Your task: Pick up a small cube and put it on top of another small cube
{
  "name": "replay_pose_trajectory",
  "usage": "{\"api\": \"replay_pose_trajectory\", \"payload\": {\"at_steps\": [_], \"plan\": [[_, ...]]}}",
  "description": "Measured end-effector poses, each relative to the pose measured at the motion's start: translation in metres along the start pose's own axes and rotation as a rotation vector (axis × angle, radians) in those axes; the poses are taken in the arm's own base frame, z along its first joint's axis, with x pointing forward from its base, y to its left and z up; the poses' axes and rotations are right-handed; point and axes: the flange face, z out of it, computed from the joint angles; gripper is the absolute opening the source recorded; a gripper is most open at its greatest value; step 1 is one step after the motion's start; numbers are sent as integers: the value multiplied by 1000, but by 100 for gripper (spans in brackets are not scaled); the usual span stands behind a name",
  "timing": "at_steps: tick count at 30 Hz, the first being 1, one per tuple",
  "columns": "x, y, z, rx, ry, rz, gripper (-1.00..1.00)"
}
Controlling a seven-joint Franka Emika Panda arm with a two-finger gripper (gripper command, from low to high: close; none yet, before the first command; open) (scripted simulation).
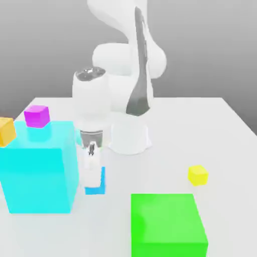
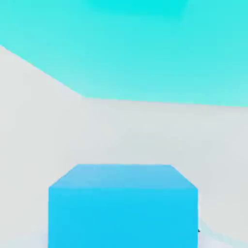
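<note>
The small sky-blue cube (image 1: 98, 183) rests on the white table, just off the exterior view's right side of the big cyan block (image 1: 40, 168). My gripper (image 1: 92, 173) has come straight down on it, and its white fingers reach the cube's sides and hide part of it. The jaws are shut on the cube. In the hand view the same cube (image 2: 123, 208) sits very close on the white surface, with the cyan block (image 2: 145, 48) behind it. Other small cubes lie around: a yellow one (image 1: 198, 174), a magenta one (image 1: 37, 116) and an orange one (image 1: 6, 131).
A big green block (image 1: 167, 226) stands at the front, towards the exterior view's right. The arm's white base (image 1: 130, 135) rises just behind the gripper. The magenta and orange cubes are on top of the cyan block. The white table (image 1: 216, 130) stretches out to the right.
</note>
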Motion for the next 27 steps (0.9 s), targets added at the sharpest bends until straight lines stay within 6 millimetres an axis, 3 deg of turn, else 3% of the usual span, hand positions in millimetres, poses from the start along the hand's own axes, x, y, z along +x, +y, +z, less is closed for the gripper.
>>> {"api": "replay_pose_trajectory", "payload": {"at_steps": [9,10,12,14,16,27], "plan": [[-50,-73,-11,109,35,-391,-100],[-49,-84,-18,114,39,-396,-100],[-37,-107,-37,116,43,-366,-100],[-12,-126,-59,105,38,-291,-100],[11,-134,-79,87,25,-223,-100],[101,-101,-162,6,-23,2,-100]]}}
